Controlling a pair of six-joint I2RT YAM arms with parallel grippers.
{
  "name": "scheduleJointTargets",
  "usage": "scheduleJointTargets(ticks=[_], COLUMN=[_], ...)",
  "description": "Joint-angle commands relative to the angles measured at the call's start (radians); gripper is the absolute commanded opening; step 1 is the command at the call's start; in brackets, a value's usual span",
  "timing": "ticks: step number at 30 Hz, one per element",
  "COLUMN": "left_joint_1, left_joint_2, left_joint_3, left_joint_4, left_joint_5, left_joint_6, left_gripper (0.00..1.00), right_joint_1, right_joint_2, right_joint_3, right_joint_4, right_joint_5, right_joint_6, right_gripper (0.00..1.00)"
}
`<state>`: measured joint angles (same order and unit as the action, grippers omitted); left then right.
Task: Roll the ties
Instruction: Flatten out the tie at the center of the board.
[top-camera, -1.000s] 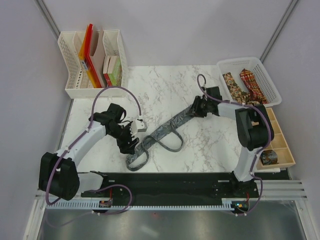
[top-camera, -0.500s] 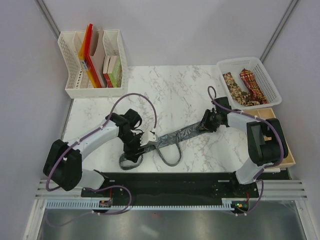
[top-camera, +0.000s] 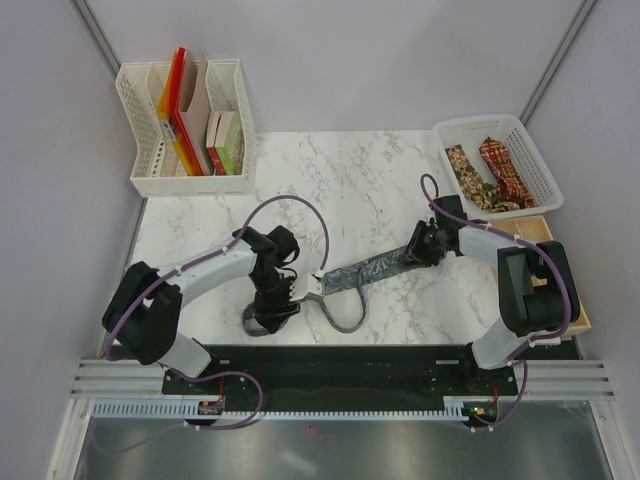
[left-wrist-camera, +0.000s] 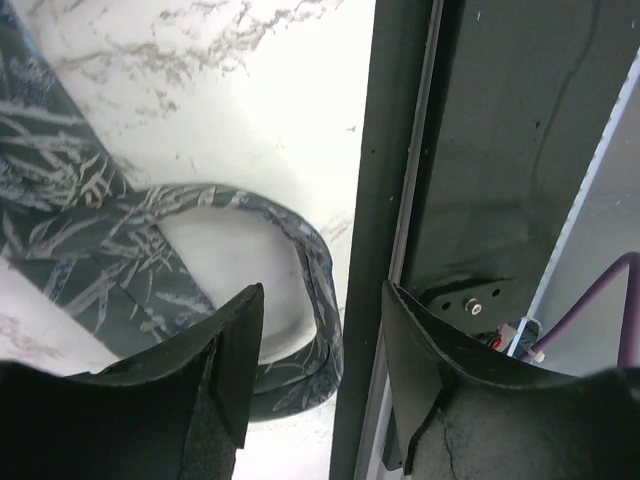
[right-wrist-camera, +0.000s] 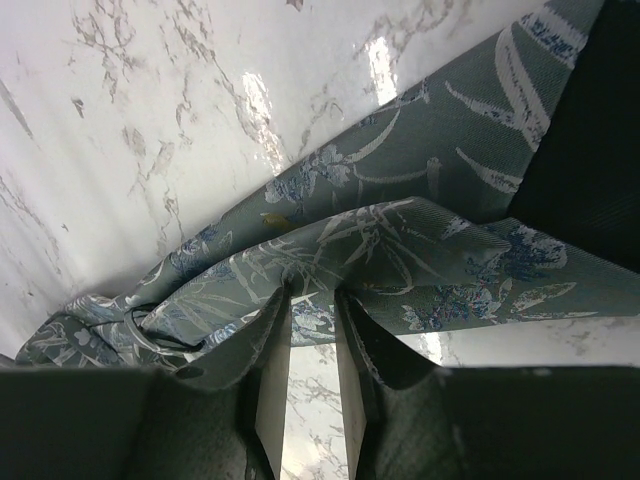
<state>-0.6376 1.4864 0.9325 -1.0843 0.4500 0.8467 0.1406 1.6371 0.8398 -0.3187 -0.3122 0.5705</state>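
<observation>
White marble counter (top-camera: 340, 180), closed in by plain grey partition walls. Grey-green tie (top-camera: 375, 268) lies across the middle of the counter as a fairly straight band running from the right jaws toward the left jaws. Its narrow part forms a loop near the front edge, just beside the black base strip (top-camera: 340, 360). Right jaws are clenched on the right-hand stretch of that tie; the right wrist view shows fabric bunched at the fingertips (right-wrist-camera: 272, 330). Left jaws are released, fingers (left-wrist-camera: 215, 370) standing apart over the loop with nothing gripped between them. Brown-gold tie (top-camera: 460, 165) and red tie (top-camera: 503, 168) lie side by side in a white basket (top-camera: 480, 120) at the far right corner. White rack (top-camera: 145, 170) with coloured folders stands at the far left.
</observation>
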Motion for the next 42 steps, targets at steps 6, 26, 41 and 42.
scheduleJointTargets(ticks=[6, 26, 41, 42], left_joint_1=[-0.097, 0.649, 0.868, 0.854], left_joint_2=[0.107, -0.086, -0.041, -0.078], left_joint_3=[-0.001, 0.063, 0.276, 0.261], left_joint_4=[0.112, -0.147, -0.183, -0.18], left_joint_5=[-0.092, -0.188, 0.224, 0.248], left_joint_6=[-0.106, 0.578, 0.67, 0.68], left_gripper=[0.36, 0.05, 0.74, 0.81], right_joint_1=[-0.035, -0.067, -0.059, -0.061], right_joint_2=[0.024, 0.006, -0.019, -0.022], right_joint_3=[-0.01, -0.005, 0.019, 0.019], right_joint_4=[-0.086, -0.151, -0.175, -0.181], right_joint_5=[0.127, 0.194, 0.16, 0.163], right_joint_6=[-0.044, -0.087, -0.129, -0.132], right_gripper=[0.32, 0.32, 0.32, 0.32])
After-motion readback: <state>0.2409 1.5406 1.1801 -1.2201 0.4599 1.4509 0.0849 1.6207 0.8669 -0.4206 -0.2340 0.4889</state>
